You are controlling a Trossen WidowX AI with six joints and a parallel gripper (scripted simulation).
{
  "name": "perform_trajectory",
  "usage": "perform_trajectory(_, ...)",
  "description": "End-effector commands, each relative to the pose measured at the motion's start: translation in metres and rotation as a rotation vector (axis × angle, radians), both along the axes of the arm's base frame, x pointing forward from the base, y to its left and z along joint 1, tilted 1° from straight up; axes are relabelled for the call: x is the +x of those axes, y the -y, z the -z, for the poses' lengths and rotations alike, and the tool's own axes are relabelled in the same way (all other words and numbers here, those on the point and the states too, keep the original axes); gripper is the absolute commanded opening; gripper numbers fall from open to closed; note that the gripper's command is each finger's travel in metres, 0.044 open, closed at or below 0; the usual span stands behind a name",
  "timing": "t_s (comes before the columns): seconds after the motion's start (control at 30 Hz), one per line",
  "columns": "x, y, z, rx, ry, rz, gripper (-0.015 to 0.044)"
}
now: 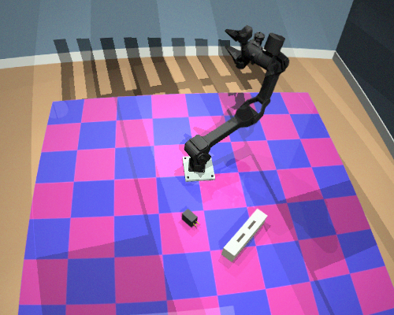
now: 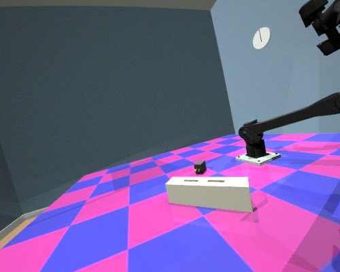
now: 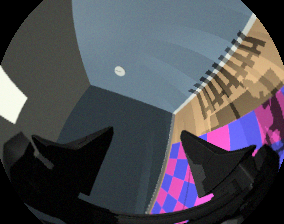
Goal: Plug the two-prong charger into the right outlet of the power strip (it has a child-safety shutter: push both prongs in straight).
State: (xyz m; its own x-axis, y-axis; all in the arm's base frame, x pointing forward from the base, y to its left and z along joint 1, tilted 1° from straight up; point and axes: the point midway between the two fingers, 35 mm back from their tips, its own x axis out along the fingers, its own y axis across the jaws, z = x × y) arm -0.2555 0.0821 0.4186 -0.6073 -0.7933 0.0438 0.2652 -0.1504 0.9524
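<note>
The dark two-prong charger (image 1: pixel 189 217) (image 2: pixel 200 166) lies on the checkered surface, its yellow prongs (image 1: pixel 196 224) facing the power strip's side. The white power strip (image 1: pixel 259 216) (image 2: pixel 210 196) lies diagonally in the top view, with two dark outlets on its top face. Charger and strip are apart. My black gripper (image 1: pixel 226 38) (image 2: pixel 315 32) (image 3: pixel 147 131) is open and empty, raised high and far from both, beyond the arm's base from them. The wrist view shows neither the charger nor the strip.
The arm's white base plate (image 1: pixel 206 176) (image 2: pixel 259 161) stands behind the charger and strip on the pink and blue checkered mat (image 1: pixel 91 198) (image 2: pixel 159 224). Walls rise beyond it, with a white round clock (image 2: pixel 262 38) (image 3: pixel 120 71) on the blue one. Striped shadows cross the wooden floor.
</note>
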Motion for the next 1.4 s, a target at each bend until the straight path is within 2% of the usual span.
perform_trajectory(0.0, 0.001, 0.001, -0.001, 0.004, -0.005, -0.003, 0.0426)
perform_trajectory(0.03, 0.003, 0.005, -0.002, 0.015, -0.018, -0.013, 0.0440)
perform_trajectory(0.63, 0.105, 0.127, -0.037, 0.362, -0.511, -0.362, 0.0440)
perform_trajectory(1.37, 0.245, 0.208, -0.009, 0.624, -1.120, -0.812, 0.0440)
